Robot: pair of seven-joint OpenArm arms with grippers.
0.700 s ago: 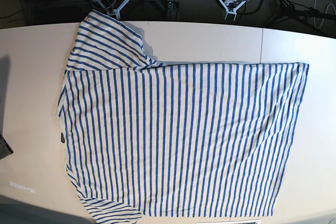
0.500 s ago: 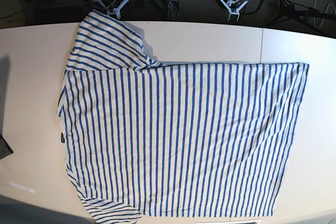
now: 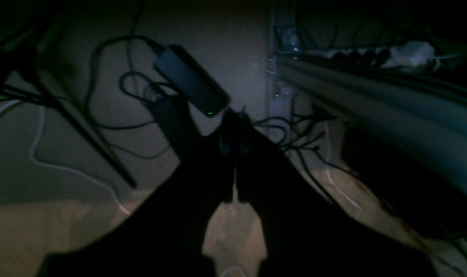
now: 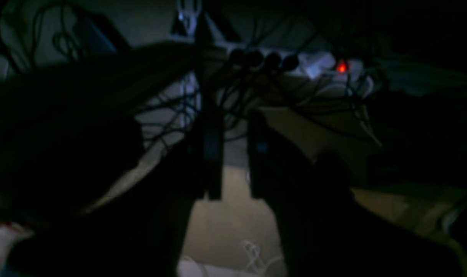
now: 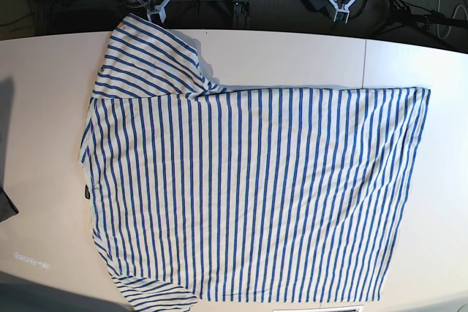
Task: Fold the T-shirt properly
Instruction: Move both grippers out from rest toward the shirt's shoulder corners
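white table [image 5: 292, 52] in bright light; dark floor [image 3: 83, 215] strewn with cables [image 3: 102, 115]

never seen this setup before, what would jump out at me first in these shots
The big blue-striped T-shirt dominates the base view, spread flat over most of the white table, one sleeve reaching toward the far left corner. Both hands sit beyond the far edge, off the cloth: the left hand shut, the right hand with its fingers a little apart. The wrist views are dark, showing the gripper fingers over tangled cables on the floor.

Base view bright and evenly lit, edges bowed, both wrist views dark, murky, softly blurred
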